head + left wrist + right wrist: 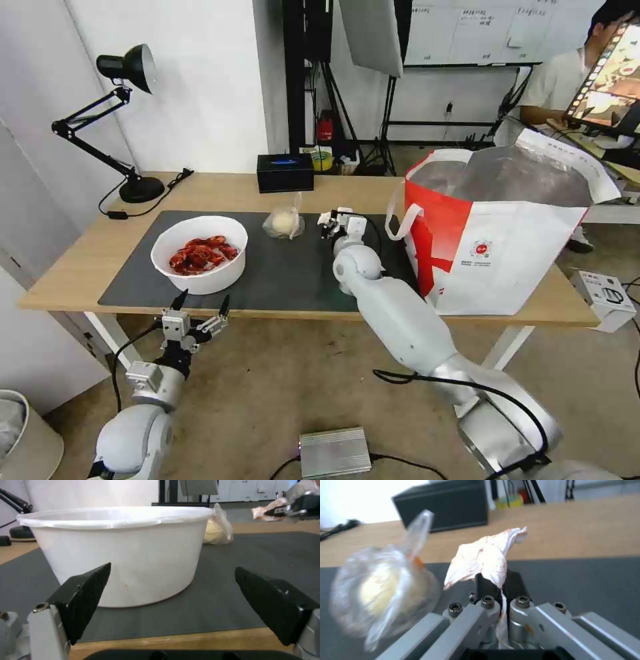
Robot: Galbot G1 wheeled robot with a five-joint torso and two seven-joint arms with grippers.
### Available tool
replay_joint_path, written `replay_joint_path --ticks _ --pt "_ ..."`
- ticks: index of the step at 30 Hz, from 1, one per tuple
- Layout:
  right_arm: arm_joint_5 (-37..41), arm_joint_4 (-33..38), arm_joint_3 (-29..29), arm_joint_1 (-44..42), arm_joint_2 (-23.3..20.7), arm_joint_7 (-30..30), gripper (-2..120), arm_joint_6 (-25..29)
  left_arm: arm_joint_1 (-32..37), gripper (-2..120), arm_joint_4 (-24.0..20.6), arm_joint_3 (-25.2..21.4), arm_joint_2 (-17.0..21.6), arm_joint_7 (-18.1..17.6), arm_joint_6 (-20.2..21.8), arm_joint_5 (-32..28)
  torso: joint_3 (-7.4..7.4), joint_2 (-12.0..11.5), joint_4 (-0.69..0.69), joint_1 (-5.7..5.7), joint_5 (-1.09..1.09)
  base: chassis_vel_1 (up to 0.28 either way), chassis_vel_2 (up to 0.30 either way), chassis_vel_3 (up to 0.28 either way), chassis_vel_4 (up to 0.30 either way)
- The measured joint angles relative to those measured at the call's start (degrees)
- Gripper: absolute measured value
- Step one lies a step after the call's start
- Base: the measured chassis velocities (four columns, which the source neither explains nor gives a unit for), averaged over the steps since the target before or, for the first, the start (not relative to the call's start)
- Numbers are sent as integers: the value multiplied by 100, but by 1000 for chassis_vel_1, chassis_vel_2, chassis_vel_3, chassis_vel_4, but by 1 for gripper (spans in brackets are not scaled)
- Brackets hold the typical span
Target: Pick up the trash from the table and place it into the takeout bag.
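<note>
Table, light wood, bearing a dark grey mat.

Left gripper: just off the table's front edge near the mat's front left corner, fingers spread wide, grasping nothing.

White bowl of red shells: left part of mat, near its front edge.

Small clear bag with pale lump: mid-mat, toward the back edge.

Right gripper: over the mat beside the clear bag, clenched on a crumpled white tissue.

Takeout bag: upright at the table's right end, open.
</note>
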Motion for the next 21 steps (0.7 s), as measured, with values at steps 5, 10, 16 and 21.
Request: replay_joint_path --ticks 5,10,16,21 --pt "-440 686 -116 -403 -418 -238 0 427 5 100 11 1 14 -29 0 -2 0 0 0 0 0 0 0 0 0" --pt "-634 1228 -169 -741 -708 -305 0 681 -3 100 11 13 20 -33 7 16 0 0 -1 0 0 0 0 0 0" --pt "-766 2290 -158 -1465 -1180 -200 0 795 -14 100 4 15 115 -39 23 23 -1 0 -1 0 1 0 0 0 0" --pt "-868 3231 132 -2159 -1668 -224 0 860 -39 100 25 5 202 -49 32 20 0 1 -1 0 0 0 0 0 0"
